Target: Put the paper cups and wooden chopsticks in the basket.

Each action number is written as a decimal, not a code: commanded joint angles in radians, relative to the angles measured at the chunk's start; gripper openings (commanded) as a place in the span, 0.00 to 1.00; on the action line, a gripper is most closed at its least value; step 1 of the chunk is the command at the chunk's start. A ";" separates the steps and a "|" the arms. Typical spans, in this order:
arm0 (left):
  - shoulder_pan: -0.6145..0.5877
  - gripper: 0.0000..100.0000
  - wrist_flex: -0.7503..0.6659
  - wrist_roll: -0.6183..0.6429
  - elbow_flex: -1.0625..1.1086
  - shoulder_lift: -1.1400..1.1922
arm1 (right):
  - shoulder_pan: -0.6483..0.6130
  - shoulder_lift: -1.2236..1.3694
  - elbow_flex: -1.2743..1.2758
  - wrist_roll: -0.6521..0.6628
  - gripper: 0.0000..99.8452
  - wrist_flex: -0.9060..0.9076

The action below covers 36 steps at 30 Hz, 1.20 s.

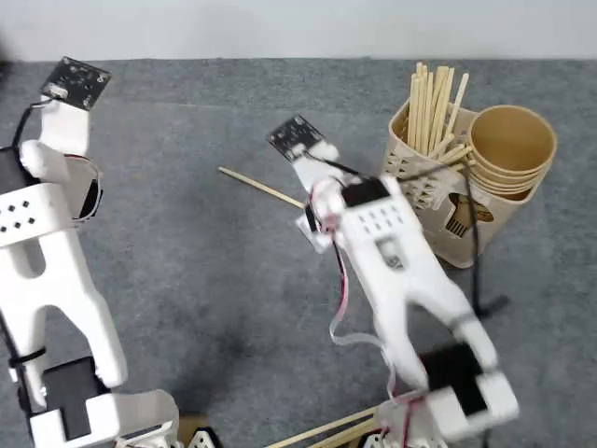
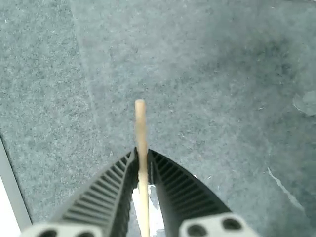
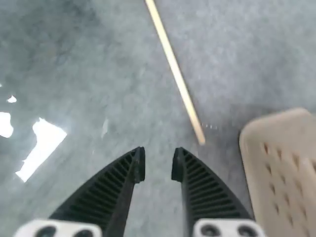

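Observation:
My left gripper (image 2: 142, 155) is shut on a wooden chopstick (image 2: 140, 129), whose end sticks out past the fingertips above the grey carpet. My right gripper (image 3: 158, 165) is open by a narrow gap with nothing in it, just short of the near end of a loose chopstick (image 3: 175, 71) lying on the carpet beside the basket's corner (image 3: 284, 163). From above, that chopstick (image 1: 261, 188) lies left of the right arm (image 1: 378, 229). The beige basket (image 1: 438, 210) holds several chopsticks (image 1: 431, 107) and stacked paper cups (image 1: 511, 147).
The left arm (image 1: 42, 224) stands along the left edge. Two more chopsticks (image 1: 326, 431) lie at the front edge near the right arm's base. Open carpet stretches between the two arms.

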 commanded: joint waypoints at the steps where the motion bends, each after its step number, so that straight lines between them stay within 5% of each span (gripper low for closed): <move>1: -0.003 0.01 -0.005 0.011 -0.005 -0.049 | -0.019 0.171 -0.235 0.015 0.12 0.005; 21: -0.002 0.01 -0.005 0.011 -0.005 -0.049 | -0.096 0.760 -0.944 0.055 0.20 0.085; 29: -0.002 0.01 -0.005 0.011 -0.005 -0.049 | -0.119 0.901 -1.046 0.055 0.19 0.125; 36: -0.003 0.01 -0.003 0.011 -0.005 -0.049 | -0.133 0.915 -1.046 0.055 0.03 0.191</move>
